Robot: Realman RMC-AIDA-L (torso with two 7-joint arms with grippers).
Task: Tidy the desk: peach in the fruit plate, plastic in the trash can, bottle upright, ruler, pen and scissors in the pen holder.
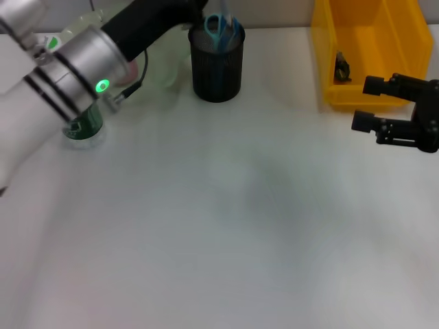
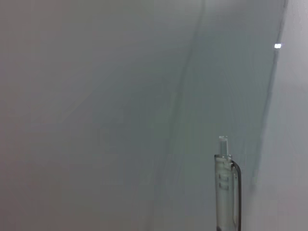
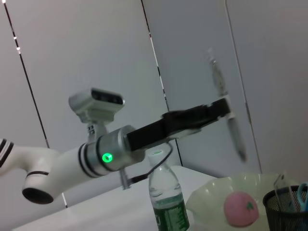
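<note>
My left gripper (image 3: 224, 109) is shut on a clear pen (image 3: 230, 126), which hangs almost upright, high above the back of the desk. The pen's clicker end (image 2: 225, 183) shows in the left wrist view. Below stands the black mesh pen holder (image 1: 217, 65) with the blue scissors (image 1: 221, 29) in it. The green-labelled bottle (image 1: 84, 129) stands upright at the back left. The pink peach (image 3: 239, 209) lies in the pale fruit plate (image 3: 208, 196). My right gripper (image 1: 368, 104) hovers open and empty at the right, in front of the yellow bin (image 1: 374, 41).
A small dark thing (image 1: 341, 67) lies inside the yellow bin. My left arm (image 1: 82, 65) crosses the back left corner above the bottle and plate. A wall stands close behind the desk.
</note>
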